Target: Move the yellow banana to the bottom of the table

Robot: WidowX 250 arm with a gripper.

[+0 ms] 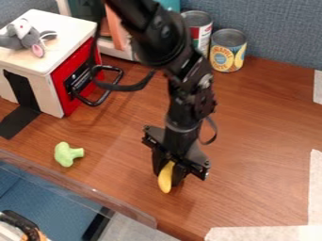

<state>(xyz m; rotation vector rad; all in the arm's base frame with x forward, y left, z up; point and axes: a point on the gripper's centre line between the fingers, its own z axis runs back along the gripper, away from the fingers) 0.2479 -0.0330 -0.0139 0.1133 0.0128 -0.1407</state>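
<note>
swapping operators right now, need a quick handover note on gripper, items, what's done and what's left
Gripper: over the table's lower middle, its fingers apparently closed on the banana.
Banana: between the fingers, lower end poking out; can't tell whether it touches the table.
Done: banana looks grasped.
Left: probably ease it to the table's bottom edge if needed, set it down, release, back off.

1. A hand could pass over the table (267,127) between arm (189,87) and tape (315,188)
2. Box (63,21) and jutting handle (94,102) block the upper left
3. Cans (228,49) obstruct the back, near the wall (277,26)
4. Broccoli (65,154) lies between box and clear ledge (75,185)
</note>
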